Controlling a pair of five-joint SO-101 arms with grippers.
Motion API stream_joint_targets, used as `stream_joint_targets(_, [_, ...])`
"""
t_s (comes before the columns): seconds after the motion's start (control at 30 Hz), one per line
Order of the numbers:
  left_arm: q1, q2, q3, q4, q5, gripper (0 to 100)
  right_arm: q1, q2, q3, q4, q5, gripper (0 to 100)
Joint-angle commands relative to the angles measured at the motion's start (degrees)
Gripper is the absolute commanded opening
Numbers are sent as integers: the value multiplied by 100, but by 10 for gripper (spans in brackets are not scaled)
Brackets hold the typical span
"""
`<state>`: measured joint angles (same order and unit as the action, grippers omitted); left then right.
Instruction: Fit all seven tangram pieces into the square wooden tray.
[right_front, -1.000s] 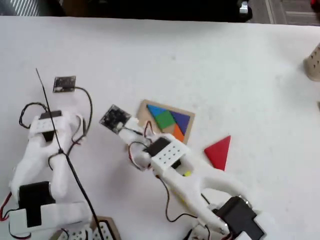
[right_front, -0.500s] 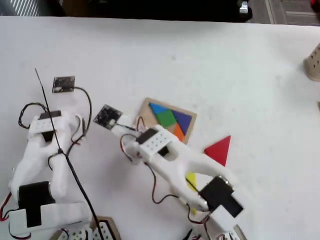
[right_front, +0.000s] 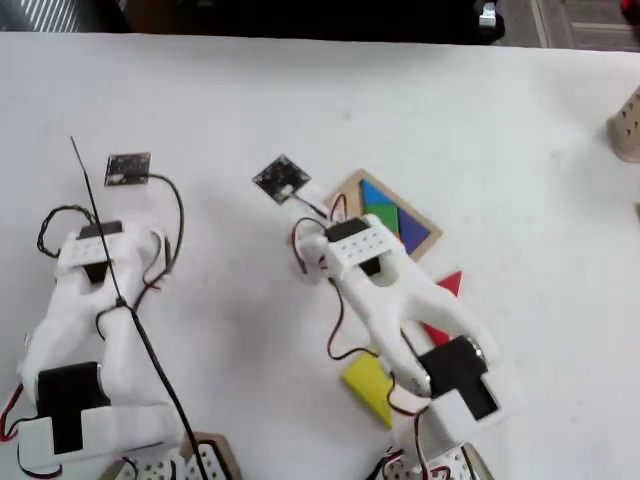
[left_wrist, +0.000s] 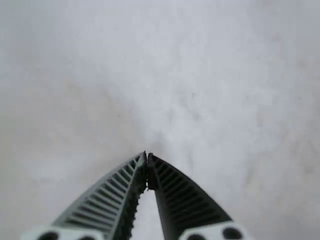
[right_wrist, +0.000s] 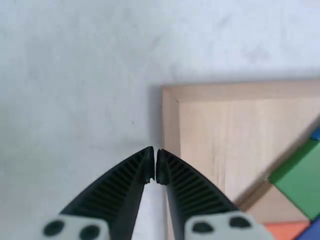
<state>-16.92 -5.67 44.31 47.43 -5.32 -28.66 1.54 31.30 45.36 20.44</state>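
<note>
The right gripper (right_wrist: 154, 166) has its 2 black ribbed jaws pressed together with nothing between them. Its tips sit low over the table (right_wrist: 75, 75), just outside the rim of the square wooden tray (right_wrist: 220, 92) and close to one of its corners. Inside that corner the tray floor is bare wood. Further in lies a green piece (right_wrist: 299, 175), with an orange piece (right_wrist: 286, 230) touching it.

From the high view, the tray (right_front: 418, 210) lies tilted like a diamond near the middle of the table, partly under the right arm's wrist. A light blue piece (right_front: 375, 190), the green piece (right_front: 384, 216) and a darker blue piece (right_front: 412, 232) lie inside it. 2 pieces lie outside the tray — a red triangle (right_front: 447, 285) just beside it and partly hidden by the arm, and a yellow piece (right_front: 368, 385) flat on the table near that arm's base.

The left gripper (left_wrist: 146, 161) is closed too — tips meeting, empty — above bare white tabletop, well apart from the tray.
</note>
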Motion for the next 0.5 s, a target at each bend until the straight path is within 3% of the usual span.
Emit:
stream_joint_targets(0.0, [-48, 13, -281, 35, -53, 26, 233, -1393, -9, 1314, -352, 18])
stream_joint_targets(0.13, [-40, 22, -281, 9, -53, 27, 681, -2536, 923, 1288, -387, 33])
stream_joint_targets(0.23, [-40, 22, -281, 9, -53, 27, 681, -2782, 1644, 1411, 105, 128])
stream_joint_targets(0.33, [-31, 22, -281, 9, -53, 27, 295, -2747, 2277, 1648, 1002, 193])
stream_joint_targets(0.47, [-31, 31, -281, 0, -62, 27, 57, -3116, 2673, 2062, 1952, 162])
